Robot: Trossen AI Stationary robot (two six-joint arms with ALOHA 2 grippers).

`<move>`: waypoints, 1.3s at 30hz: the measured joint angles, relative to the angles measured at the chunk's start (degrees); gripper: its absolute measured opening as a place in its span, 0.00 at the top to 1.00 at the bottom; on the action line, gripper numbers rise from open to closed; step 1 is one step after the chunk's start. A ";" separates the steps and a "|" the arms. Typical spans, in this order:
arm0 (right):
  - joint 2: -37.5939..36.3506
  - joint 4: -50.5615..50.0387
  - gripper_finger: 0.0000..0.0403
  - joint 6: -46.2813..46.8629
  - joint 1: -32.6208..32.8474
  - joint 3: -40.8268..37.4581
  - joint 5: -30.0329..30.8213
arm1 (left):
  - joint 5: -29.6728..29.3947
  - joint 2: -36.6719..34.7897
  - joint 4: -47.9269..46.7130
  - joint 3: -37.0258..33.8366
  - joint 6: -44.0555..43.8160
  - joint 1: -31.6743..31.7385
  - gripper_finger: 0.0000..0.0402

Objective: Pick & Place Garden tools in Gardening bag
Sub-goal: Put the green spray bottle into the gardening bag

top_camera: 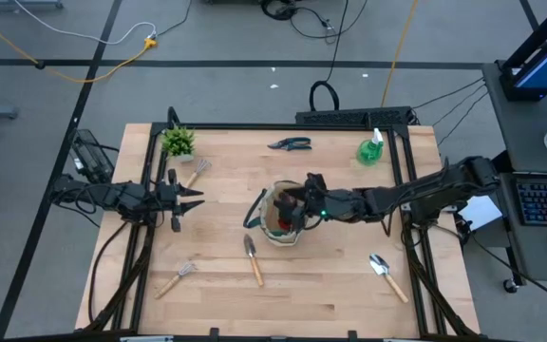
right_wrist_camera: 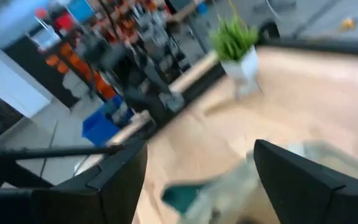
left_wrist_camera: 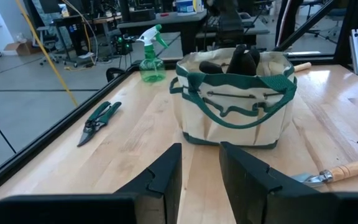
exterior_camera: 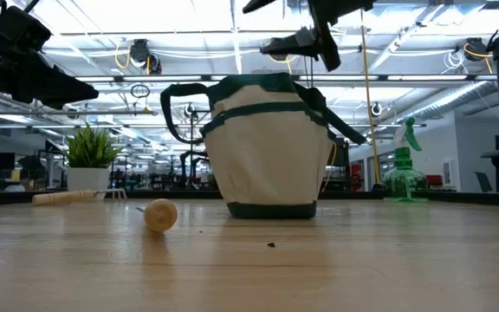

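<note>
Gardening bag (left_wrist_camera: 235,102), beige with green trim, upright beneath right gripper (top_camera: 297,211), jaws spread

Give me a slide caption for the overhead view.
Right gripper open over the gardening bag; left gripper waits at the table's left, tools scattered around.

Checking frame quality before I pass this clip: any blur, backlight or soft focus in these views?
Right wrist view: heavy motion smear, the potted plant and gardening bag streaked. Low view: bright ceiling lights put the arms in silhouette, and the near wooden handle end looks soft. High view: even light, sharp. Left wrist view: sharp on the pruning shears and spray bottle.
</note>
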 joint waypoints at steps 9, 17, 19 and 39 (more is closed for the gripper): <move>-0.17 12.45 0.27 -12.53 -4.33 0.02 0.11 | 0.11 0.00 0.08 0.00 -4.77 -0.01 0.72; -0.13 19.73 0.27 -25.05 -6.89 0.02 0.06 | 0.11 0.00 0.05 0.00 -5.78 -0.01 0.72; -0.09 19.93 0.27 -26.55 -7.66 0.02 -0.12 | -0.12 0.00 0.05 -0.02 -5.78 -0.01 0.72; -17.98 -9.46 0.27 -31.38 -12.20 0.02 24.02 | -1.57 0.00 0.08 0.00 -6.00 0.00 0.72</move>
